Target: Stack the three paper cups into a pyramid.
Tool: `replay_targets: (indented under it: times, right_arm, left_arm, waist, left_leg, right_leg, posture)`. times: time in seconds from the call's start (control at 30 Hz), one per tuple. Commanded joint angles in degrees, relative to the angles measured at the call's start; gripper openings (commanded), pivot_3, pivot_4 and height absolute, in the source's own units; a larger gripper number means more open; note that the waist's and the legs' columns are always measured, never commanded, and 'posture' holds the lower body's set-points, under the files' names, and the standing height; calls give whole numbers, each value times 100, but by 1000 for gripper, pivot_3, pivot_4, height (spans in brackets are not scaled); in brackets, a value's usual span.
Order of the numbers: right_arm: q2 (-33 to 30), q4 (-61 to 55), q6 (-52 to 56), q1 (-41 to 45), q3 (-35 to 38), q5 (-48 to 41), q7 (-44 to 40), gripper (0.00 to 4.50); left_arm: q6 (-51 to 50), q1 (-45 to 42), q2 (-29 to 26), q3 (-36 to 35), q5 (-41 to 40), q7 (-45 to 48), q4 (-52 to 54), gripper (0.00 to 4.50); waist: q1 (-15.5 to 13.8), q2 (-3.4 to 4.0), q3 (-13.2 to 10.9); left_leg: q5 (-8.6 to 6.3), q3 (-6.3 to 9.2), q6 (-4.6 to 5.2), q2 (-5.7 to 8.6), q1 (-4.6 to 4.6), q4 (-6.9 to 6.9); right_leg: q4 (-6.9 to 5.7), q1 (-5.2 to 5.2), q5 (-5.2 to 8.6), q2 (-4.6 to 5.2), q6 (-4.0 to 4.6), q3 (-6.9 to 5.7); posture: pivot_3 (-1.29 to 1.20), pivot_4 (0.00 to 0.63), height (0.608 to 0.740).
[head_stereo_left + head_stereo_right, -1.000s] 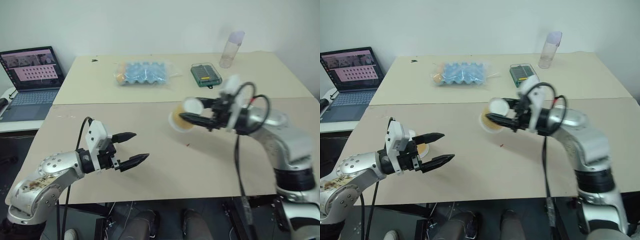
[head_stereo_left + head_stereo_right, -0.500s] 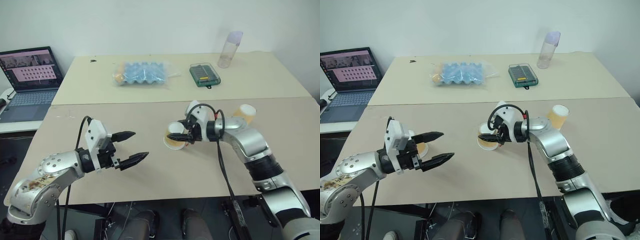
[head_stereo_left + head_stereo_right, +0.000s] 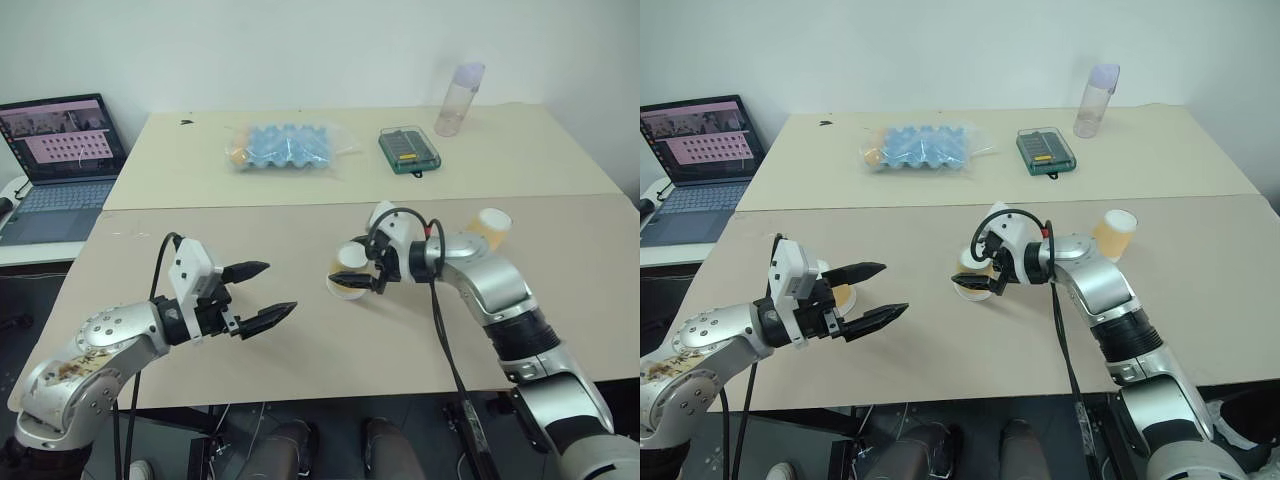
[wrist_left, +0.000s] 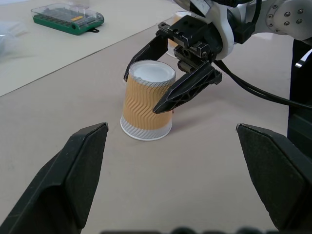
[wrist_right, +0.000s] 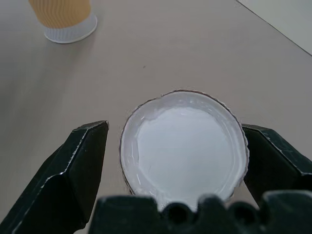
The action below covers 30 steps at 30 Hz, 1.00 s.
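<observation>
The right gripper [image 4: 183,73] has its fingers spread on either side of an upside-down paper cup [image 4: 147,100] that stands on the counter [image 3: 300,370] near the centre of the left eye view; the right wrist view shows a small gap on one side, so the cup looks set down and free. The left gripper [image 3: 258,295] hovers at lower left with its fingers spread and nothing between them.

The main risk is in backing the right hand away: the fingertips straddle the cup closely, and a sideways drift or a lift at an angle could clip the wall and tip or slide this light cup. If it is meant as a base cup, a shove would spoil the spacing for its partner.

A second cup [image 3: 843,296] stands upside down at left of the right eye view, just behind the left gripper, where the fingers could knock it. A third cup [image 3: 491,225] stands at right of the left eye view, behind the right forearm, which could brush it when it swings.

Well apart along the upper part of the frame are a bagged blue egg tray [image 3: 285,146], a green tool case [image 3: 410,150], a translucent bottle [image 3: 460,98] and, at upper left, a laptop [image 3: 60,160]. None blocks the work.
</observation>
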<state>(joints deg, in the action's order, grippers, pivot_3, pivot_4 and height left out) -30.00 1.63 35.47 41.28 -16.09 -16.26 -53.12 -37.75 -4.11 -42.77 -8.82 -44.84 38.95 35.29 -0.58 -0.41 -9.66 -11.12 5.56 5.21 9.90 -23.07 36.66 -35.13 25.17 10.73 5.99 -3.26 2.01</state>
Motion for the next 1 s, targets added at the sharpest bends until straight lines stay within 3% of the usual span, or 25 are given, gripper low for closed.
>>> replay_targets:
  times: [0.03, 0.27, 0.33, 0.5, 0.63, 0.73, 0.8, 1.0]
  right_arm:
    - [-426, -844, 338, -40, 772, -411, -66, 4482]
    - [-790, -1536, 1254, 122, 2164, -1195, 472, 4482]
    - [-857, -1498, 1464, 91, 2920, -1379, 902, 4482]
    - [-994, -2140, 1657, -983, 4413, -1044, 2118, 4482]
    - [-832, -3052, 2242, -1549, 5089, -1288, 2797, 4482]
    - [-530, -3013, 2413, -1439, 5102, -905, 3723, 4482]
    - [-128, -2861, 2099, -1461, 4667, -532, 4259, 4482]
    - [649, -2448, 1589, -1548, 4029, 15, 4946, 4482]
  left_arm:
    - [41, -71, 16, -23, -24, 48, 101, 4500]
    - [24, -82, 30, -23, -46, 46, 102, 4500]
    - [54, -62, 32, -26, -5, 50, 88, 4500]
    - [88, -64, 114, -13, 99, -57, 17, 4500]
    - [79, -108, 106, -33, 135, -12, -57, 4500]
    - [33, -194, 109, 19, 109, 60, -109, 4500]
    - [7, -323, 134, 88, 103, 110, -175, 4500]
    - [-37, -561, 137, 127, 121, 175, -311, 4500]
  waist:
    - [-15, 0, 0]
    - [-13, -2, -1]
    - [-14, -2, -1]
    - [-106, -5, 1]
    - [-140, 1, 0]
    - [-64, 1, 1]
    - [-23, -5, 5]
    - [20, -5, 5]
  left_leg:
    - [0, 0, 0, 0, -1, 0]
    - [-2, 2, 2, -1, -12, 0]
    - [-2, 1, 2, -1, -12, 0]
    - [-4, 3, 6, 0, -13, 0]
    - [-6, -2, 9, 4, -28, 0]
    - [-1, -17, 1, -8, -24, 0]
    - [2, -18, -5, -18, -9, 0]
    - [9, -28, -15, -24, -5, 0]
  right_leg:
    - [0, 0, 0, 0, 0, 0]
    - [4, 2, -1, 3, -2, -2]
    - [2, -1, -1, 5, -2, 0]
    - [10, 1, -1, 6, -2, -7]
    - [5, 2, 0, 7, -3, 5]
    - [-6, 4, -2, 20, 0, 23]
    - [1, -12, -3, 14, 2, 20]
    - [-3, -7, -6, -2, 7, 20]
  posture:
    - [0, 150, 740]
    - [0, 150, 740]
    - [0, 150, 740]
    - [0, 150, 740]
    - [0, 150, 740]
    - [0, 150, 740]
    - [0, 150, 740]
    - [0, 150, 740]
